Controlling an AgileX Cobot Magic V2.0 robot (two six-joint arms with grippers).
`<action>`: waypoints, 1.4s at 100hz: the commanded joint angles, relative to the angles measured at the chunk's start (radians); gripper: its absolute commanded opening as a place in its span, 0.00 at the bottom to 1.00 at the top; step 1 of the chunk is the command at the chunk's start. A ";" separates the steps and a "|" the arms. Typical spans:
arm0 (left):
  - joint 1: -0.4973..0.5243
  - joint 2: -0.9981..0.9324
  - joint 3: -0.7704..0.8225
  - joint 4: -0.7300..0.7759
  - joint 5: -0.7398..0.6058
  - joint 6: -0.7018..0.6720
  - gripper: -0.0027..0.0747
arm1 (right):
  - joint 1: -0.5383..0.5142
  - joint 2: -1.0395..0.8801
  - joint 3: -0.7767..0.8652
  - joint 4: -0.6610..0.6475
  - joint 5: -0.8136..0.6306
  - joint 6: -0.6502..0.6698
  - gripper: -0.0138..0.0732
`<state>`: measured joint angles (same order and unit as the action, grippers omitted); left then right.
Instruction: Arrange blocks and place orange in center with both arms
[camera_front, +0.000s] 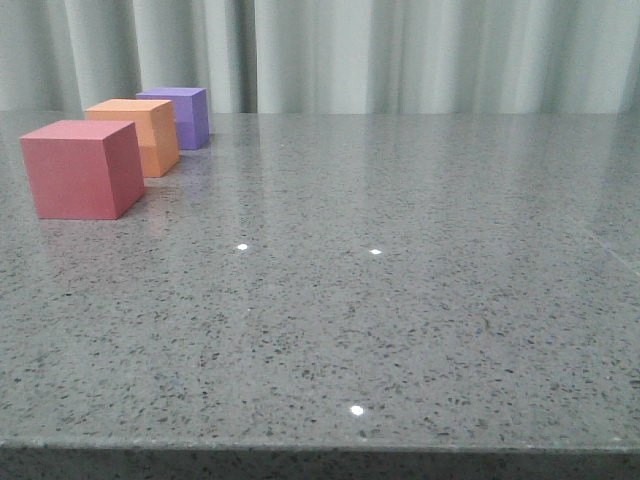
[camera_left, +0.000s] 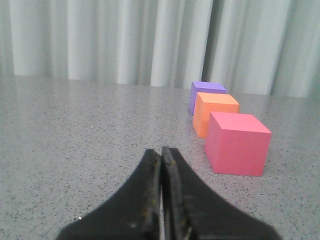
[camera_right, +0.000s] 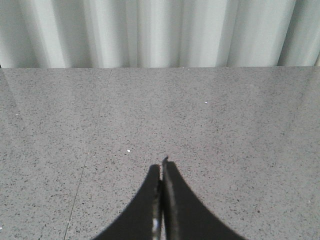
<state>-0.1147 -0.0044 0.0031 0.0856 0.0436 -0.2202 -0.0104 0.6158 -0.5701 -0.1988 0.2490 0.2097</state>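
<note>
Three foam cubes stood in a row on the speckled grey counter (camera_front: 400, 330): red-pink cube (camera_left: 237, 143) nearest the left gripper (camera_left: 161, 150), orange cube (camera_left: 215, 113) behind it, purple cube (camera_left: 205, 94) farthest. All lay ahead of the left fingers (camera_left: 150, 172), which were pressed together, empty. Right gripper (camera_right: 162, 162): fingers likewise closed, empty, above bare counter.

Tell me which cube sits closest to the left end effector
The red-pink cube. It heads the row; the orange cube and purple cube line up behind it, farther from the left end effector.
</note>
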 joint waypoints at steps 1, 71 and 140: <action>0.005 -0.036 0.041 -0.009 -0.081 -0.001 0.01 | -0.006 -0.003 -0.026 -0.016 -0.091 -0.009 0.08; 0.005 -0.036 0.041 -0.009 -0.081 -0.001 0.01 | -0.003 -0.446 0.461 0.155 -0.427 -0.060 0.08; 0.005 -0.036 0.041 -0.009 -0.081 -0.001 0.01 | -0.003 -0.642 0.579 0.161 -0.448 -0.060 0.08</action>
<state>-0.1147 -0.0044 0.0031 0.0856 0.0436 -0.2202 -0.0104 -0.0092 0.0292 -0.0430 -0.1100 0.1616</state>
